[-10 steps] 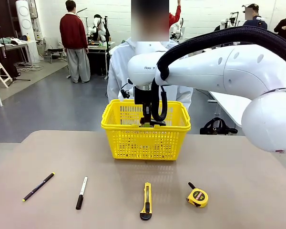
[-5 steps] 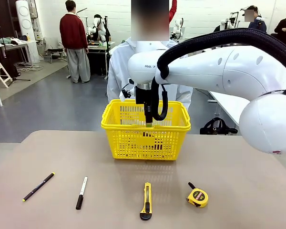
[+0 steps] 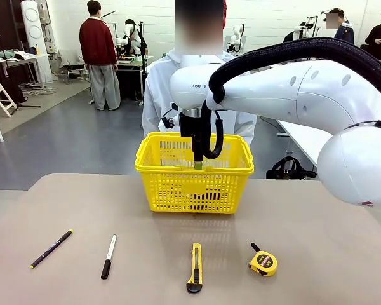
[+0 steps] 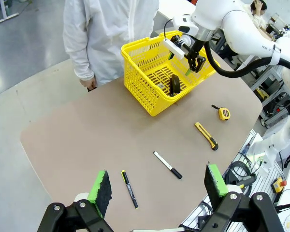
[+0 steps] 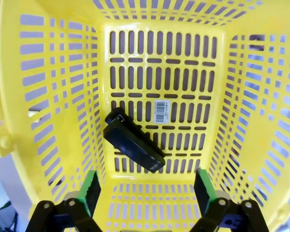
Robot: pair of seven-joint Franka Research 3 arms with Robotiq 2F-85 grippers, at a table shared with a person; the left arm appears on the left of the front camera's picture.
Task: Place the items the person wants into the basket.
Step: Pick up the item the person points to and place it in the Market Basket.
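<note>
Tabletop (image 3: 317, 216), basket (image 3: 178, 188) beneath right claw (image 3: 197, 164)

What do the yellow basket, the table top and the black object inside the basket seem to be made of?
The basket: likely moulded plastic, glossy; its slotted walls catch light.
The table top: matte beige sheet, perhaps laminate; no grain or glare shows.
The black object: probably hard plastic, dull finish, with straight edges; what it is I cannot tell.
</note>
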